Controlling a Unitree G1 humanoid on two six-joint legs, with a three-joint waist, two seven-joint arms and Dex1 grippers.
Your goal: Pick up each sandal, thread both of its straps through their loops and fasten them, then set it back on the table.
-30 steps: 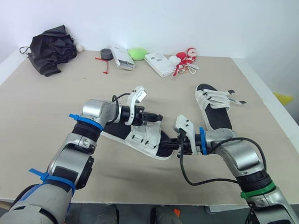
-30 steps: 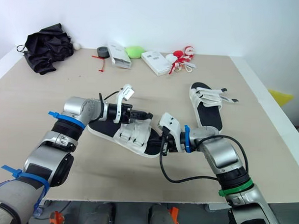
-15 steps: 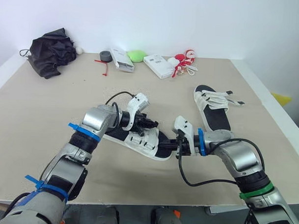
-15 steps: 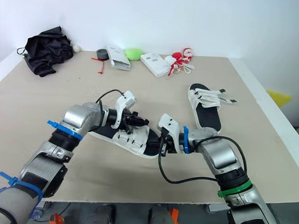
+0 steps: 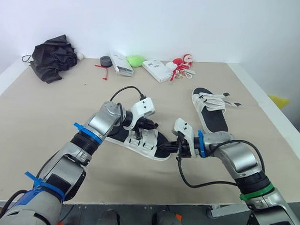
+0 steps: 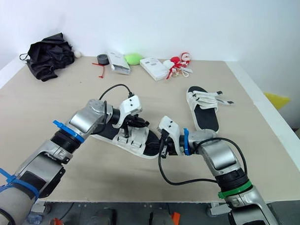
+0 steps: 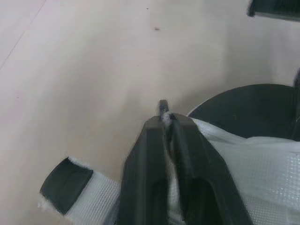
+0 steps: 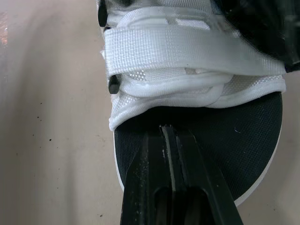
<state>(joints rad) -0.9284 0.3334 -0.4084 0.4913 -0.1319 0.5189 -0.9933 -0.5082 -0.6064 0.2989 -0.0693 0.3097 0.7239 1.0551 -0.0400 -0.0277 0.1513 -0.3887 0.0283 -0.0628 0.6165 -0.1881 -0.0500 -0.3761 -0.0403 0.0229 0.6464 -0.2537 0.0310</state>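
Observation:
The near sandal (image 5: 137,142), white straps on a black sole, lies at the table's middle between my arms. My left gripper (image 5: 148,125) sits over its straps, shut on a white strap (image 7: 220,140); a loose strap end with a black tip (image 7: 65,180) hangs beside the fingers. My right gripper (image 5: 175,148) is shut, its fingertips on top of this sandal's black sole (image 8: 234,140), just in front of the front strap (image 8: 187,47). The second sandal (image 5: 211,107) lies flat further back on the right, its straps loose and splayed to the right.
Along the far edge lie a black cloth bundle (image 5: 56,52), a grey tape roll (image 5: 105,60), a white box (image 5: 123,64), a green object (image 5: 136,59), another white box (image 5: 159,69) and red-and-white toys (image 5: 184,62). The table's right edge (image 5: 268,111) runs close to the second sandal.
My left forearm has swung and its gripper has turned from lying along the sandal to sitting over the straps. The right gripper has stayed shut on top of the sole. The camera has shifted slightly.

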